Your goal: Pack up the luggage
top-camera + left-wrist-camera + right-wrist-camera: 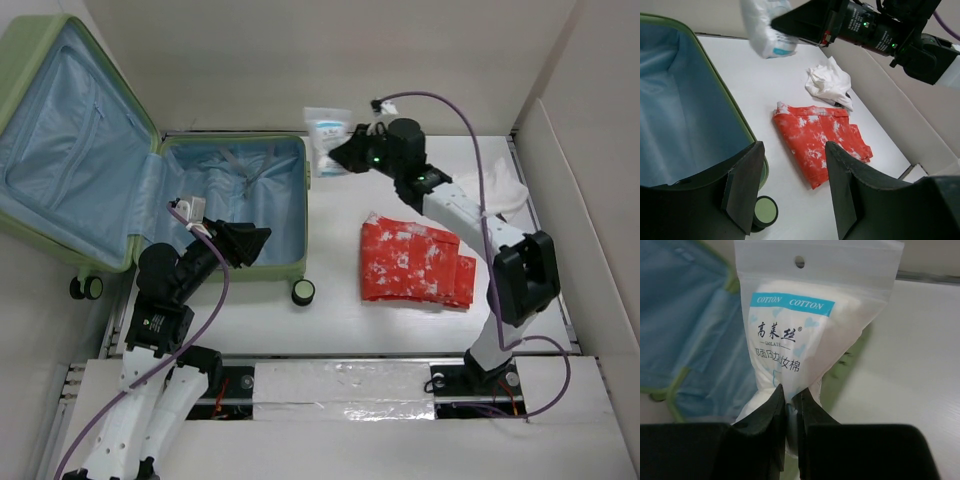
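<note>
The light-green luggage [30, 60] lies open at the left, its blue-lined tray [285, 200] flat on the table and its lid raised. My right gripper [343, 152] is shut on a white cotton-pad bag [326, 140] and holds it in the air just right of the tray's right wall; the bag fills the right wrist view [807, 325]. My left gripper [262, 236] is open and empty over the tray's near right corner. In the left wrist view its fingers [742, 187] frame the table by a luggage wheel [764, 212].
A folded red-and-white garment [412, 262] lies on the table right of the luggage, also in the left wrist view [817, 140]. A crumpled white cloth [830, 82] lies behind it near the right wall. A wheel [303, 292] sticks out at the tray's near corner.
</note>
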Available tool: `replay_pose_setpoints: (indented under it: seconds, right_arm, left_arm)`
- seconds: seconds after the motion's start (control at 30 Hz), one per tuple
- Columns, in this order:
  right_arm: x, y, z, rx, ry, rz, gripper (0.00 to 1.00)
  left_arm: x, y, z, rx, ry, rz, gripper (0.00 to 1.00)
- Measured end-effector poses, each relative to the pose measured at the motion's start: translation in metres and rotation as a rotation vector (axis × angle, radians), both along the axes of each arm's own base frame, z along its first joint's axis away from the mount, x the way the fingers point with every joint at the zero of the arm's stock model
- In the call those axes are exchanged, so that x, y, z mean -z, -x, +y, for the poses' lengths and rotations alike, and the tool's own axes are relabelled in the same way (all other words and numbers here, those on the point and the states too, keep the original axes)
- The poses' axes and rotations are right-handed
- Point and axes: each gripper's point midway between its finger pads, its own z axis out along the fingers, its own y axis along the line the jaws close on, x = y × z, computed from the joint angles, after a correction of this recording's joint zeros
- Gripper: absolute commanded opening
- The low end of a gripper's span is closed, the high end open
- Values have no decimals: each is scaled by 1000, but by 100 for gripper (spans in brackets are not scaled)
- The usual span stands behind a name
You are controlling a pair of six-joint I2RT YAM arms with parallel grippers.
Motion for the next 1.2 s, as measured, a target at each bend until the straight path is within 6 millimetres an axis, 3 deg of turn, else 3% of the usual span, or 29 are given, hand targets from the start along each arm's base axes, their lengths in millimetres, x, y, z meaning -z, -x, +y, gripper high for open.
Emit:
replay_pose_setpoints:
  seconds: [0.03,0.1,0.13,0.2,0.23,0.3,0.4,0.5,0.53,0.63,0.7,0.8,0.9,0.93,1.0,1.03,1.07,1.2]
  right_arm:
    - [-8,11,24,-56,-22,-12,2]
    - [-17,31,71,-165,-62,-13,22]
    - [-16,37,93,-214,-75,-3,44]
    - [-10,45,132,-303,-92,15,68]
    - [-1,48,143,-333,-95,32,81]
    - [25,54,150,-366,-90,100,93]
    - [64,48,119,-329,-68,200,94]
    - [77,34,62,-226,-59,243,84]
    - [73,30,37,-176,-59,238,54]
    - [42,32,-37,-16,-59,150,0]
    - [9,50,-82,90,-83,58,0]
    - [-37,96,-132,212,-118,-113,0]
    - [-65,133,-170,301,-134,-239,14]
    - [-71,142,-179,323,-133,-269,23]
    - [-78,157,-196,362,-113,-306,33]
    - [-80,163,-202,381,-99,-320,39]
    - [-81,168,-207,391,-88,-329,41]
    - [-74,183,-214,399,-34,-325,44]
  left_arm:
    - [0,0,0,1,1,0,49]
    - [-1,-1,-1,4,6,0,50]
    - [-1,-1,-1,5,9,2,52]
    - [-1,-2,-1,3,11,8,59]
    - [-1,-3,-1,2,12,13,60]
    - [-4,-4,-1,-2,11,28,61]
    - [-9,-6,-4,9,12,37,61]
    - [-7,-9,-12,51,28,65,57]
    - [-5,-11,-17,76,36,78,56]
    - [4,-23,-41,181,83,150,52]
    - [16,-28,-67,233,88,208,54]
    - [50,-13,-137,356,6,336,61]
    - [72,-2,-202,431,-89,390,68]
    - [81,-6,-215,426,-109,403,69]
    - [113,-21,-224,372,-151,447,72]
    - [116,-22,-224,364,-157,452,72]
    - [148,-34,-223,306,-200,509,72]
    - [211,-49,-216,212,-294,612,74]
